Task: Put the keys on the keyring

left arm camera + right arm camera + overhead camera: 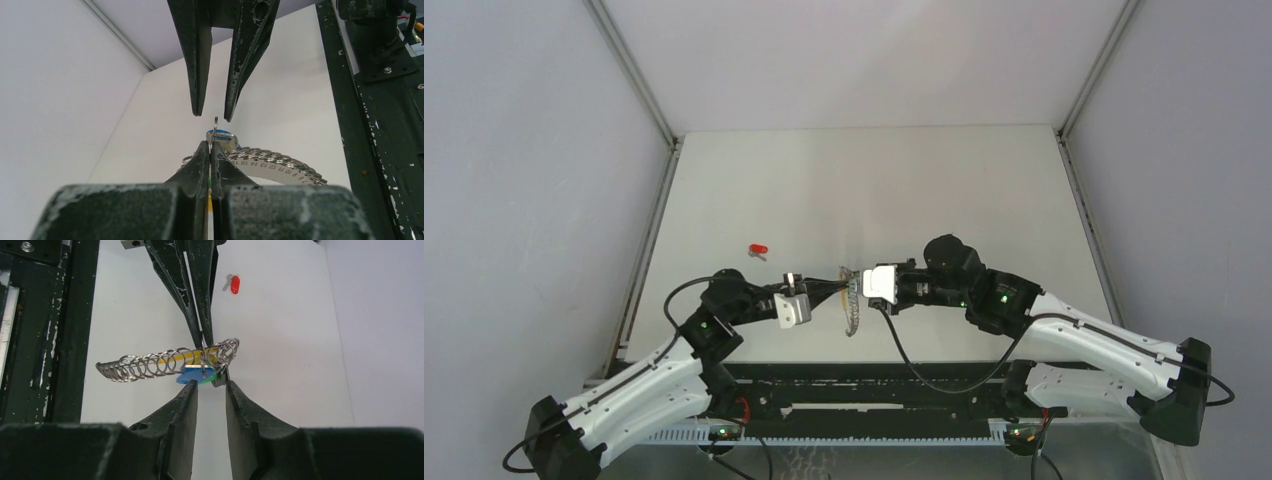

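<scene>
My left gripper (210, 145) is shut on the thin metal keyring (215, 125) and holds it above the table. In the right wrist view the keyring (202, 356) carries a yellow tab (184, 357) and a coil of silvery linked rings (145, 366). The blue-headed key (189, 375) hangs right at the ring, beside a green piece (212, 374). My right gripper (211, 385) is open, with its tips just short of the blue key. The red-headed key (758, 249) lies alone on the table to the far left and shows in the right wrist view (234, 284). The two grippers (824, 289) (861, 284) face each other tip to tip.
A white numbered strip (295, 175) curves along the coil of rings. The black base rail (864, 385) runs along the near edge. Grey side walls (534, 200) and metal frame posts (649, 90) enclose the white table (874, 190).
</scene>
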Robot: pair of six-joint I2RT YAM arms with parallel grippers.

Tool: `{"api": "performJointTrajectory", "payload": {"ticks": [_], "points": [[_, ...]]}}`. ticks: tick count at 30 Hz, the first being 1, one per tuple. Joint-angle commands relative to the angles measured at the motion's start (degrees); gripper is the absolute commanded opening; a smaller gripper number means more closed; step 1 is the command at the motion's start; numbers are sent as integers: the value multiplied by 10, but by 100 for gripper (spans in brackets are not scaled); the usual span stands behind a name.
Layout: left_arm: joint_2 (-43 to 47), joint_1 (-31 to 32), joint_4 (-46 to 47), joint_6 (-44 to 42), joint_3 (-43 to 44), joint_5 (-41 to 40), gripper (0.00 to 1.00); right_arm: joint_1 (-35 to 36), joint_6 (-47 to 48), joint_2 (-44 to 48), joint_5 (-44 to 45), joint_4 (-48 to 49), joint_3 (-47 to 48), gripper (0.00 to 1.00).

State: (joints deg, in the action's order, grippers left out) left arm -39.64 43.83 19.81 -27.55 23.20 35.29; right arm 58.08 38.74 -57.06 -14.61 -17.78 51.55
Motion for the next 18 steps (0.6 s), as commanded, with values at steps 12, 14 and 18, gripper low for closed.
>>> {"api": "performJointTrajectory", "payload": {"ticks": [12,14,18], "points": [[-5,-3,48,10,1,22,0,0,-12,-3,-35,25,2,16],[-7,-3,49,11,2,24,0,0,-12,-5,-36,28,2,14],[-10,-3,50,11,3,24,0,-1,-11,-6,-37,31,2,5]]}}
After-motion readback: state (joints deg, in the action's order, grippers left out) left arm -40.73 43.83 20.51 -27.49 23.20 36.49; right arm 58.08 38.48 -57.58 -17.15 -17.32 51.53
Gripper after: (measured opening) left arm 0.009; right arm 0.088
